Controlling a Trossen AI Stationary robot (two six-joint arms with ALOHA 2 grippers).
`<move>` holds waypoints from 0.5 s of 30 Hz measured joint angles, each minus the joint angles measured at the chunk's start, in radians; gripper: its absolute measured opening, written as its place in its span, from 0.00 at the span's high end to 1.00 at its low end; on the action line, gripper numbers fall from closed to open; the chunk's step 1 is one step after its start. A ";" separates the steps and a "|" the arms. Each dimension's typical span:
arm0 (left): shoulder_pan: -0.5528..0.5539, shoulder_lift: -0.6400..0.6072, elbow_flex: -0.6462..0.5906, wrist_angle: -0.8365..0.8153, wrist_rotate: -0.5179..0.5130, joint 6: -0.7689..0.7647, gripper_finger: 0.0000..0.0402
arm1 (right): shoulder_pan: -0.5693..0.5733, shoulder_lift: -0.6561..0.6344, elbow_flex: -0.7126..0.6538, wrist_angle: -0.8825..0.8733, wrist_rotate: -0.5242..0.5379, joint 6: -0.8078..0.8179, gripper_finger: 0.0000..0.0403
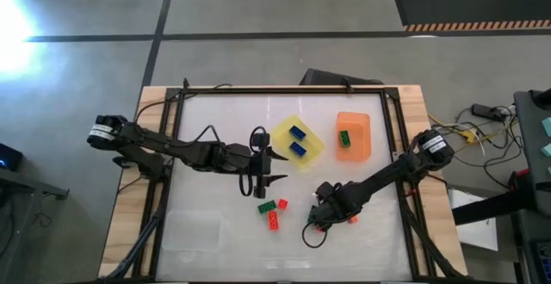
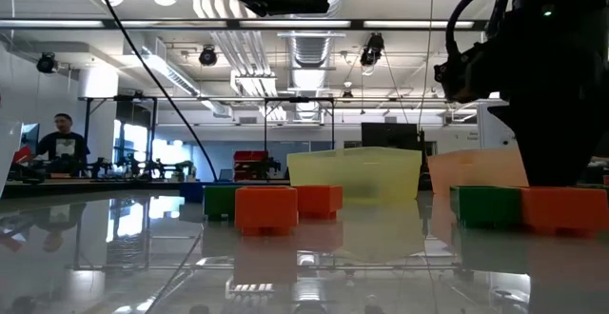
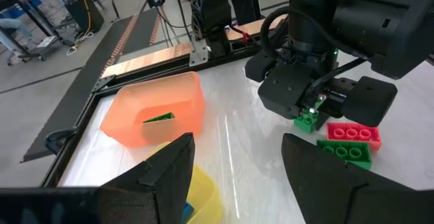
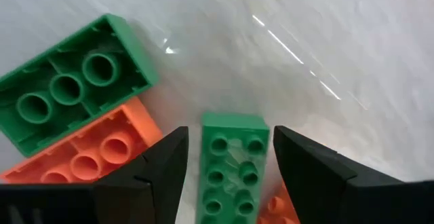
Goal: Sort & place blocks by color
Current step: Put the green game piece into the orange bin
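Right wrist view: right gripper (image 4: 227, 157) spread, astride green block (image 4: 230, 171); high view hides it. Left gripper (image 1: 269, 168) open beside yellow tray (image 1: 312, 149).

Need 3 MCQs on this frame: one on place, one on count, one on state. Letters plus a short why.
1. Where is the right gripper?
A. over the orange tray
B. low at the near-right block cluster
C. off the table

2. How many blue blocks lie in the yellow tray?
A. none
B. two
C. four

3. What state is the left gripper in?
A. open, holding nothing
B. shut on a red block
C. shut on a tray rim

Answers:
1 B: the high view puts it down by the loose blocks, and its wrist view shows a green block between its fingers.
2 B: two blue blocks sit in the yellow tray.
3 A: its fingers stand apart with nothing between.
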 joint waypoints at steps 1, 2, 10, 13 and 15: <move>0.000 0.000 0.000 0.000 0.000 0.000 0.48 | 0.000 0.000 -0.006 0.014 0.000 0.000 0.50; 0.000 0.000 0.000 0.000 0.000 0.000 0.48 | 0.000 0.000 -0.014 0.028 0.000 0.000 0.51; 0.000 0.000 0.000 -0.001 0.000 0.000 0.48 | 0.000 -0.003 -0.052 0.082 0.010 -0.015 0.64; 0.000 0.001 0.000 0.001 0.000 0.000 0.48 | 0.000 -0.012 -0.052 0.074 0.030 -0.050 0.68; -0.001 0.001 0.000 0.004 0.000 -0.008 0.48 | -0.004 -0.022 -0.048 0.061 0.056 -0.091 0.68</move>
